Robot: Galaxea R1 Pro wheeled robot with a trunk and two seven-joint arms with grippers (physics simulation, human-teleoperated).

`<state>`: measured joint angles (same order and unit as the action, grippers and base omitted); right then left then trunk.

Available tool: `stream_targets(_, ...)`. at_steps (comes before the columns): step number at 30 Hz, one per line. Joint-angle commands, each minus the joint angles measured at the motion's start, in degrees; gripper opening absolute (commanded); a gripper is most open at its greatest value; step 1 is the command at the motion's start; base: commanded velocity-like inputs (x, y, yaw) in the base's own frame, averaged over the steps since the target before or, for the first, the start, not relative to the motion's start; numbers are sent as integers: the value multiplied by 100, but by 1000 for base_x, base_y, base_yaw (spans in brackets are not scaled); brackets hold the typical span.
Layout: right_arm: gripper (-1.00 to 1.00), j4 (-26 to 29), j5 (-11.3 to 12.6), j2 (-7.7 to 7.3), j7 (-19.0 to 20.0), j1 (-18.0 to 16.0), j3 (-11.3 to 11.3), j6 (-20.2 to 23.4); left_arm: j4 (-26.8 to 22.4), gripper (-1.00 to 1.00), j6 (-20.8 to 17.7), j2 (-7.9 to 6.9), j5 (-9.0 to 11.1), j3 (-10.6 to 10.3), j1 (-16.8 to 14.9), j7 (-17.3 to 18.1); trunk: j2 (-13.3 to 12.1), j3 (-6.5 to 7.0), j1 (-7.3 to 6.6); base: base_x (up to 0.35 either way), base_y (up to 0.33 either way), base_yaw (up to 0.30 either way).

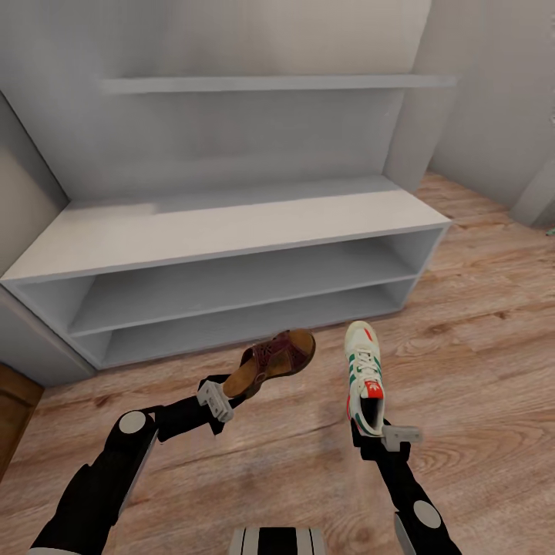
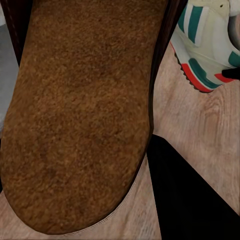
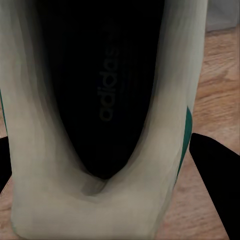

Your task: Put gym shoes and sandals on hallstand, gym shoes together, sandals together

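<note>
In the head view my left gripper is shut on the heel end of a dark brown sandal, held above the corridor floor with its toe pointing at the hallstand. The sandal's tan footbed fills the left wrist view, with one black finger beside it. My right gripper is shut on the heel of a white gym shoe with green stripes, toe toward the rack. Its dark inside faces the right wrist camera, and the same shoe shows beside the sandal.
The hallstand's top, its two open shelves and an upper shelf are bare. A brown wooden piece stands at the left edge. A grey wall corner rises at the right. Open plank floor lies between me and the rack.
</note>
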<state>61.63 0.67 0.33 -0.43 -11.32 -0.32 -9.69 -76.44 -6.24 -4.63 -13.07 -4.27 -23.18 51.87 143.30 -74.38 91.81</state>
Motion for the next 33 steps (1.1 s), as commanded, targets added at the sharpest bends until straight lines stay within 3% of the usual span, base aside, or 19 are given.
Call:
stream_targets(1,-100,-2,9,3,-1,-1,-4,-16,-10,-100,-49,-3,-20,-4,-2,25,0,28,-3,0,0,0)
stream_targets(5,-100,-2,11,3,-1,-1,-4,-16,-11,-100,-46,-3,-20,-4,-2,25,-6,153,-14,0,0,0)
stream_targets(10,-100,-10,12,3,-1,-1,-4,-16,-9,-100,-45,-3,-20,-4,-2,25,-206,290,-123,0,0,0)
stream_targets(23,-100,-20,11,3,-1,-1,-4,-16,-10,-100,-43,-3,-12,-4,-2,25,-206,392,-123,4,-6,0)
stream_targets(33,-100,-20,12,3,-1,-1,-4,-16,-10,-100,-44,-3,-12,-4,-2,25,-206,395,-123,136,-274,4)
